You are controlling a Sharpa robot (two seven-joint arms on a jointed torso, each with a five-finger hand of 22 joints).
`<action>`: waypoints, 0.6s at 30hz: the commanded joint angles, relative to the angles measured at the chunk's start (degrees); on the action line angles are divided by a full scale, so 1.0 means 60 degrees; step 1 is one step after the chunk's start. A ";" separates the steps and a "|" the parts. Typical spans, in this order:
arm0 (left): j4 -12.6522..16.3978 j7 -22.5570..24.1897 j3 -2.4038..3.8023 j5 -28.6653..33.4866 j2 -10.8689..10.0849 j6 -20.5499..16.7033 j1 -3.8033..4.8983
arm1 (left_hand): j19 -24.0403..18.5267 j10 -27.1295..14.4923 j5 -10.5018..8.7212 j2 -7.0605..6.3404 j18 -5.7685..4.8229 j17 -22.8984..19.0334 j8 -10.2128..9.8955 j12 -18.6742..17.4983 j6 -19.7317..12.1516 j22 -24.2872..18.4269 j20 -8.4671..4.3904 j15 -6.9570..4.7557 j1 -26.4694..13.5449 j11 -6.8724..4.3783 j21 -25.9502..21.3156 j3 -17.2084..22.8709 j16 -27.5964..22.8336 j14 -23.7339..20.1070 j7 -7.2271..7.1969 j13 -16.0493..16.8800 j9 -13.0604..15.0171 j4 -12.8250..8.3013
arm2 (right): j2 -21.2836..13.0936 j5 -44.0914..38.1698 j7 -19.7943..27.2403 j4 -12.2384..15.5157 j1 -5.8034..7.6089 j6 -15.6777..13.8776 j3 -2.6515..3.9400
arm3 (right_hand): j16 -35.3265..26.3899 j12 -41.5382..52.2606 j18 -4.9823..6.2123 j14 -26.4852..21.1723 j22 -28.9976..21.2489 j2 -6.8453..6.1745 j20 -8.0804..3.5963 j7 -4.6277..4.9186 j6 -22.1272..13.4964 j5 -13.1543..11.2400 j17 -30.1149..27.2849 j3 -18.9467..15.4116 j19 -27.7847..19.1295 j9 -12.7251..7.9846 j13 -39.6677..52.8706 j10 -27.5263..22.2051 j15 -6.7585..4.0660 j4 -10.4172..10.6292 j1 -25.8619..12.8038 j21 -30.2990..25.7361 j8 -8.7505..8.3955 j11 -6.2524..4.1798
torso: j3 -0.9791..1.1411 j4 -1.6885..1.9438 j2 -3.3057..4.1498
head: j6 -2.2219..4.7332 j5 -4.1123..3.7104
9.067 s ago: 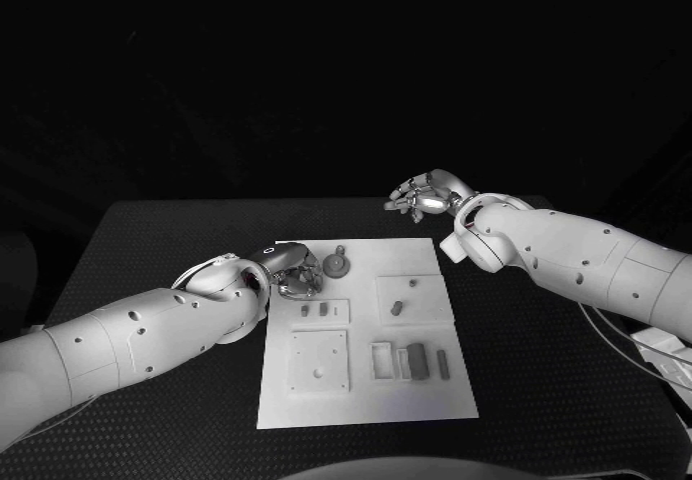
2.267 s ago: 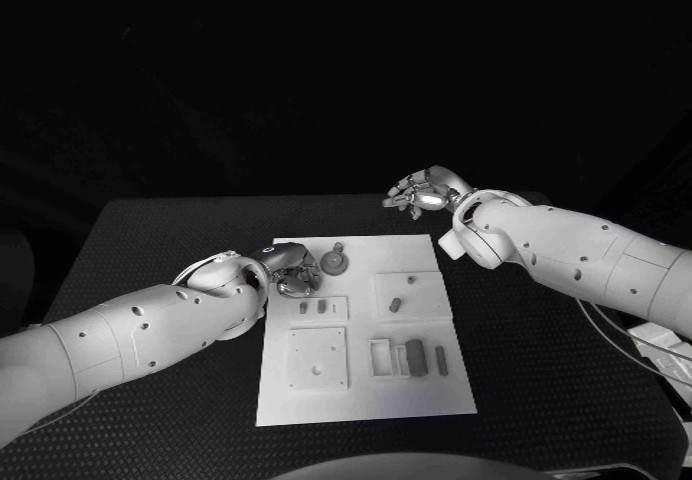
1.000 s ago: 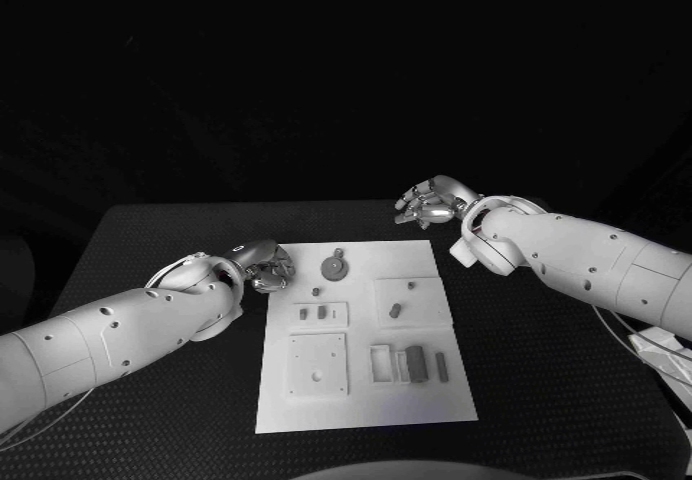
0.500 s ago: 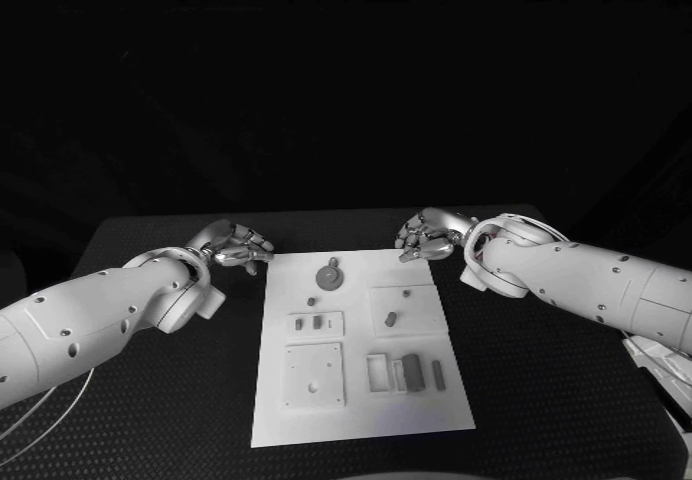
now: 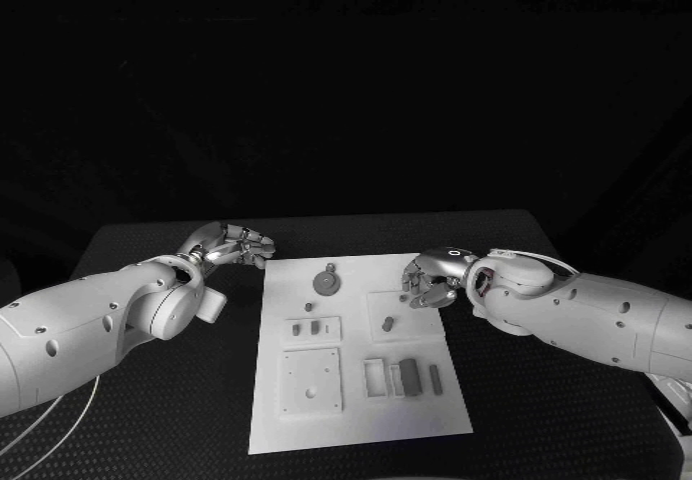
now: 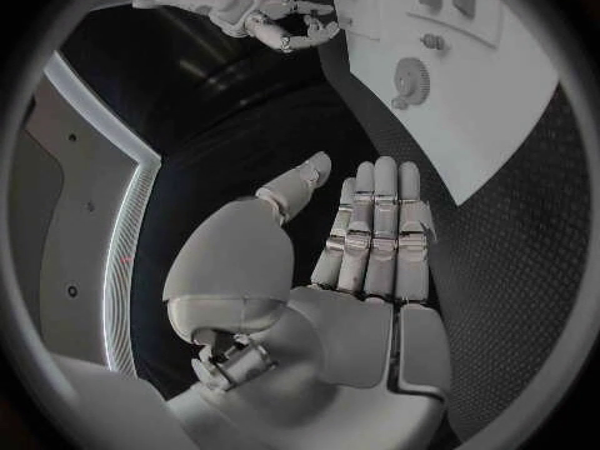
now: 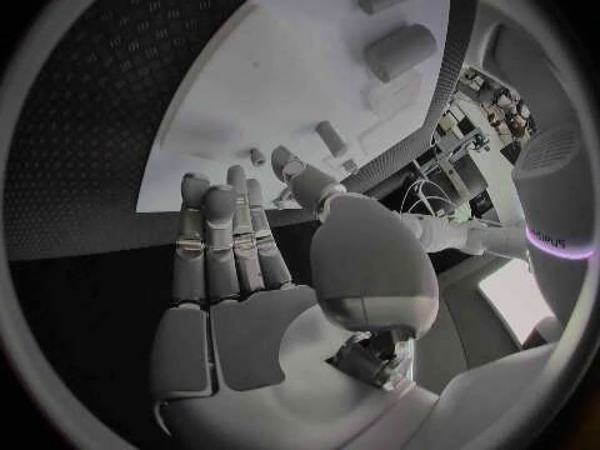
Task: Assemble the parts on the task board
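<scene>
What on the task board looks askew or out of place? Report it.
Nothing stands out. The task board lies flat on the black table, its small grey parts sitting in their places and the round gear-like part near its far edge. Both robot hands, left and right, hold nothing.

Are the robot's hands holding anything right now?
No. The left hand and right hand hold nothing; their fingers are stretched out, off the parts on the board.
</scene>
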 commanded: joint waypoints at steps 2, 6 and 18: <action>0.0058 0.0425 0.0005 0.0464 -0.0032 0.0175 0.0011 | -0.0044 -0.0048 -0.0001 0.0019 -0.0028 0.0027 0.0068 -0.0007 -0.0066 -0.0042 0.0034 0.0060 -0.0113 -0.0011 -0.0013 -0.0080 -0.0060 0.0046 -0.0005 -0.0019 0.0009 -0.0010 | 0.0019 -0.1157 -0.0388 0.0126 -0.0101 -0.0191 -0.0018 | -0.0066 -0.0195 0.0089 0.0038 -0.0025 -0.0164 -0.0002 0.0039 -0.0002 0.0035 0.0007 0.0038 0.0096 -0.0034 -0.0068 0.0002 0.0030 0.0092 -0.0060 -0.0055 -0.0026 0.0091 | -0.0025 -0.0013 -0.0043 | 0.0018 0.0033; 0.0056 0.0441 0.0005 0.0479 -0.0018 0.0183 0.0008 | -0.0043 -0.0049 -0.0002 0.0022 -0.0021 0.0044 0.0077 -0.0007 -0.0067 -0.0080 0.0042 0.0069 -0.0122 -0.0009 -0.0011 -0.0097 -0.0103 0.0064 -0.0005 -0.0028 0.0009 -0.0007 | 0.0052 -0.1305 -0.0500 0.0101 -0.0121 -0.0333 -0.0029 | -0.0077 -0.0352 0.0089 0.0057 -0.0031 -0.0217 -0.0010 0.0056 -0.0036 0.0035 0.0024 0.0087 0.0123 -0.0068 -0.0136 0.0000 0.0057 0.0117 -0.0081 -0.0073 -0.0057 0.0119 | -0.0043 0.0003 -0.0054 | 0.0003 0.0013; 0.0123 0.0406 0.0004 0.0514 -0.0084 0.0138 0.0008 | -0.0035 -0.0081 -0.0002 0.0024 -0.0005 0.0091 0.0088 -0.0016 -0.0084 -0.0163 0.0057 0.0080 -0.0145 0.0005 -0.0006 -0.0136 -0.0190 0.0100 -0.0003 -0.0052 0.0004 -0.0001 | 0.0280 -0.1352 -0.0674 -0.0072 -0.0242 -0.0749 -0.0039 | -0.0070 -0.0504 0.0089 0.0099 -0.0022 -0.0081 -0.0036 0.0056 -0.0024 0.0035 0.0062 0.0160 0.0180 -0.0105 -0.0199 0.0110 0.0053 0.0071 -0.0011 -0.0074 -0.0063 0.0115 | -0.0033 0.0014 -0.0035 | -0.0057 -0.0005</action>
